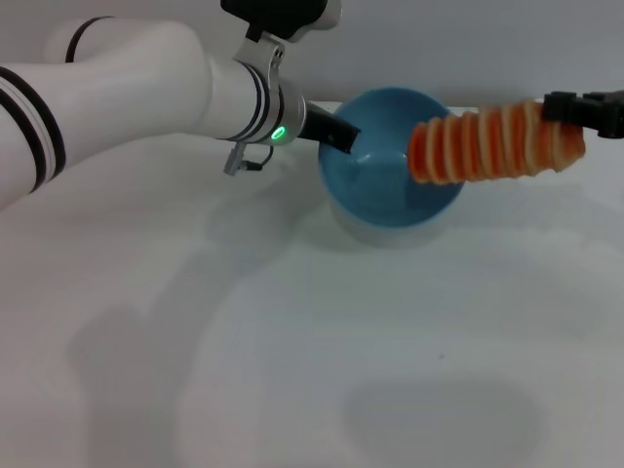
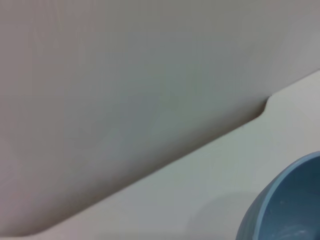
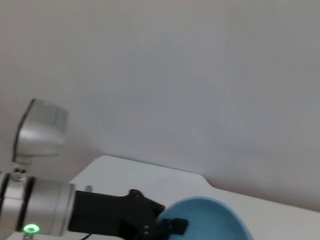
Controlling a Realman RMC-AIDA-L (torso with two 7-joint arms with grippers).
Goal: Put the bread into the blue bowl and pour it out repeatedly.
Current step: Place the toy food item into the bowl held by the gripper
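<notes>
My right gripper (image 1: 575,109) is clamped on one end of the ridged orange-and-tan toy loaf (image 1: 492,143), holding it level above the round light blue plastic bowl (image 1: 375,180), which my left gripper (image 1: 341,136) pinches by the rim. The loaf looks light and flexible; a mid-body hold would sag less.

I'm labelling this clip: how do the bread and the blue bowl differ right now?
The bread is orange-tan, long and ridged; the blue bowl is smooth, round and light blue. The bread is held by one end in the right tool, sticking out sideways over the bowl's rim; the left tool grips the bowl by its rim and tilts its opening toward the camera. Both are held by a tool.
</notes>
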